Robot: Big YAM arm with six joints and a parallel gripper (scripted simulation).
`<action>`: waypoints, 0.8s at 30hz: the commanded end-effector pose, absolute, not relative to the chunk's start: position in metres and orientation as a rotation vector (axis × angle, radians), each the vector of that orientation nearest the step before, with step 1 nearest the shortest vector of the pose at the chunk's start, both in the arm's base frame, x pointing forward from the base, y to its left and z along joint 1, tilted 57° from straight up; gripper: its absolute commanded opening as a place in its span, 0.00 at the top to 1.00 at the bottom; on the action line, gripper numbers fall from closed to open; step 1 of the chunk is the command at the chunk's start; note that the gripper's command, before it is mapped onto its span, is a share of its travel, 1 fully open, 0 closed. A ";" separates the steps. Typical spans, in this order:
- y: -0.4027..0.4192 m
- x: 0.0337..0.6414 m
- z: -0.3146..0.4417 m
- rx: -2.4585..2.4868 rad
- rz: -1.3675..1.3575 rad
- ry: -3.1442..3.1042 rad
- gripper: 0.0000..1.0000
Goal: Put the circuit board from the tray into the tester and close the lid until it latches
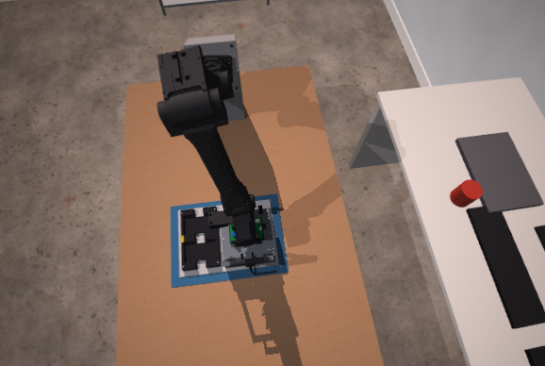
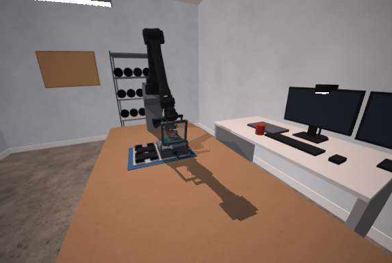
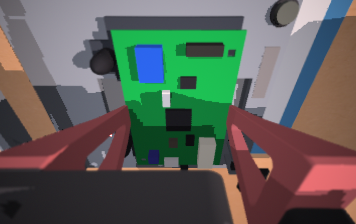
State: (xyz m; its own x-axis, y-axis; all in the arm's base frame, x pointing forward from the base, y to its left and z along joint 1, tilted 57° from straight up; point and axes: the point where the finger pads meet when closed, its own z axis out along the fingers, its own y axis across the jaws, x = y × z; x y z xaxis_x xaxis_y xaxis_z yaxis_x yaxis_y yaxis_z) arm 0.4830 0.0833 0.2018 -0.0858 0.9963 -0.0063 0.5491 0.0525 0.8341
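My gripper (image 3: 178,112) (image 2: 169,135) points down over the tester (image 1: 244,250) (image 2: 177,152). Its red fingers stand at the middle of both long edges of the green circuit board (image 3: 210,82) (image 1: 259,231) and look shut on it. The board is face up over the tester plate. Its pale connector (image 3: 206,152) is at the lower end of the wrist view. A black post (image 3: 102,61) stands just left of the board. The pins are hidden, and I cannot tell whether the board lies flat. The lid (image 2: 186,131) stands open, upright. The hook is too small to make out.
The black tray (image 1: 188,252) (image 2: 141,157) stands left of the tester, and no board shows in its pockets. Both stand on a blue-edged mat (image 1: 174,264) (image 2: 131,163). The upright lid rises close to the gripper. A white desk with a red mug (image 1: 466,193) (image 2: 260,129) is at the right.
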 end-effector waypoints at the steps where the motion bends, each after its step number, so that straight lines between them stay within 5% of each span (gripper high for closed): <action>1: 0.079 0.497 0.208 1.544 0.916 1.693 0.28; 24: 0.082 0.496 0.207 1.542 0.916 1.700 0.28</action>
State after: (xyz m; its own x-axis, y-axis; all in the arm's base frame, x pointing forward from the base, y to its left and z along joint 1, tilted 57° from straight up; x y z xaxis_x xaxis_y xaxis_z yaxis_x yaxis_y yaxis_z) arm 0.4881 0.0833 0.2017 -0.0850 0.9964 -0.0070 0.5493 0.0527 0.8339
